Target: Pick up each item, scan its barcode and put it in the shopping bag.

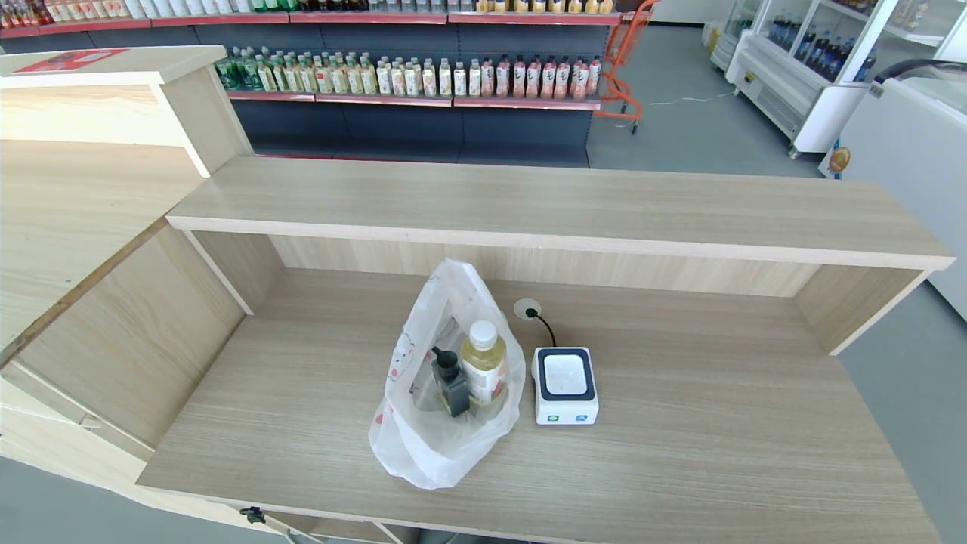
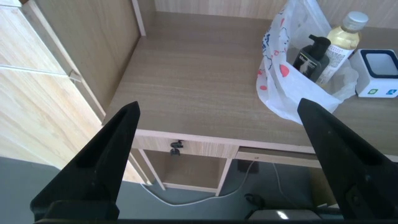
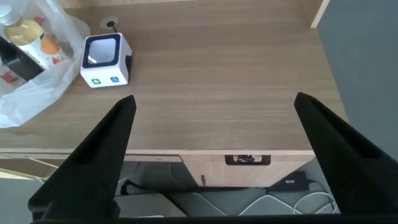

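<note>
- The left pincer point(image 2: 219, 107) gapes wide, its two dark fingers point(image 2: 106, 162) splayed well apart with nothing between them.
- The right pincer point(image 3: 214, 101) is spread just as wide and is also empty.
- Both hang raised at the near edge of the tabletop point(image 2: 186, 74), angled down toward it.

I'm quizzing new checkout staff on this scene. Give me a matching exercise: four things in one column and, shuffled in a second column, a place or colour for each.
1. scanner
2. pump bottle
3. drink bottle
4. shopping bag

A. white cap, yellow liquid
B. white plastic, standing open on the counter
C. black, inside the bag
D. white box just right of the bag

Pairs: 1-D, 2-C, 3-A, 4-B
</note>
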Motion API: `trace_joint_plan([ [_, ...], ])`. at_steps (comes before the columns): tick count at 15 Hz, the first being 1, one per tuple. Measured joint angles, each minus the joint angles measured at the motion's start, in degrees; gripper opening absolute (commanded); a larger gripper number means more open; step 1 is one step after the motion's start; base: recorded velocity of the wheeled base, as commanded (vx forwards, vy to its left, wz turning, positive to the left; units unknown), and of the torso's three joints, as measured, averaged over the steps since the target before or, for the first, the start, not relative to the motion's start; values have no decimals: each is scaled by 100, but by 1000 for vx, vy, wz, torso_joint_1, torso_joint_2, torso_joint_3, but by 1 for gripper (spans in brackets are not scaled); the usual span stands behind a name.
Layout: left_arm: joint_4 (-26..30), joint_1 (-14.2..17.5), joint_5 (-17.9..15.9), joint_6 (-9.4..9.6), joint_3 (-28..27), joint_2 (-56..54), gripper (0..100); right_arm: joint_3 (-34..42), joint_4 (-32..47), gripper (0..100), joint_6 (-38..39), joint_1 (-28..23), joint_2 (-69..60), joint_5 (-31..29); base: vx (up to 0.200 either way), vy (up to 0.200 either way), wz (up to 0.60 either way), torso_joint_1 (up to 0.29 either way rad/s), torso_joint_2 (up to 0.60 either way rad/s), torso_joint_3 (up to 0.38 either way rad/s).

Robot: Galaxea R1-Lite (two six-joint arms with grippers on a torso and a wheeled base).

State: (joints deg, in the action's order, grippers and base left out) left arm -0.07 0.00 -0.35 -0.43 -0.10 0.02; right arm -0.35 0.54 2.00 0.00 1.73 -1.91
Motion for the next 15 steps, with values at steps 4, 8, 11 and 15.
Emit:
trace_joint_plan([
  [4,0,0,2,2,0,0,100,13,-5,0,29,-18,-183,-7,0,0,0,0,0,0],
  [8,0,0,0,0,0,0,100,11,4,0,93,-18,-204,-11,0,0,0,0,0,0],
  [11,0,0,0,0,0,0,100,9,6,0,100,-18,-204,-9,0,0,0,0,0,0],
  [15,0,0,-5,-1,0,0,100,9,11,0,100,-18,-204,-9,0,0,0,0,0,0],
])
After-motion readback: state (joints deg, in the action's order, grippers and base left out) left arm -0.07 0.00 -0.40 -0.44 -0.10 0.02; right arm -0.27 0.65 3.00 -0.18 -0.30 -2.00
